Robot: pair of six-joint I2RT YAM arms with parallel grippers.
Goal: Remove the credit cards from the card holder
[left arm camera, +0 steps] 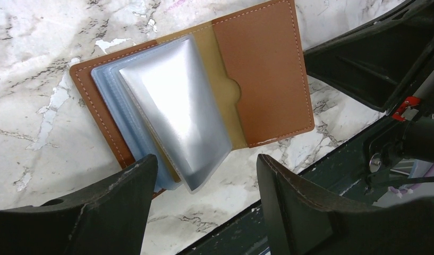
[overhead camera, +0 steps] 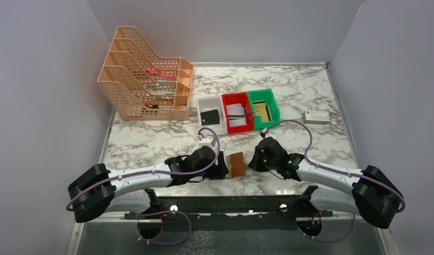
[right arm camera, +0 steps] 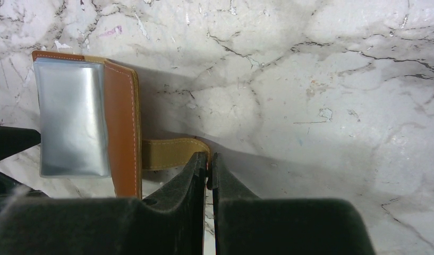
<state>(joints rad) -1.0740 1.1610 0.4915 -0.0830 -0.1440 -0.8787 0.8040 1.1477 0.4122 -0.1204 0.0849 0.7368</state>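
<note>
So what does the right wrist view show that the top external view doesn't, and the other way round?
Only the right wrist: the right gripper shut on the tan closing tab of the card holder, and its shiny clear sleeves lying exposed. Only the top external: credit cards in the white bin, red bin and green bin, the orange file rack, a small white box. Both: the holder open on the marble table.

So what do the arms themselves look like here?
Left arm and right arm match: white links, bulky black joints, a purple cable looped along each. The left gripper and right gripper are matte black, fingers scuffed.
</note>
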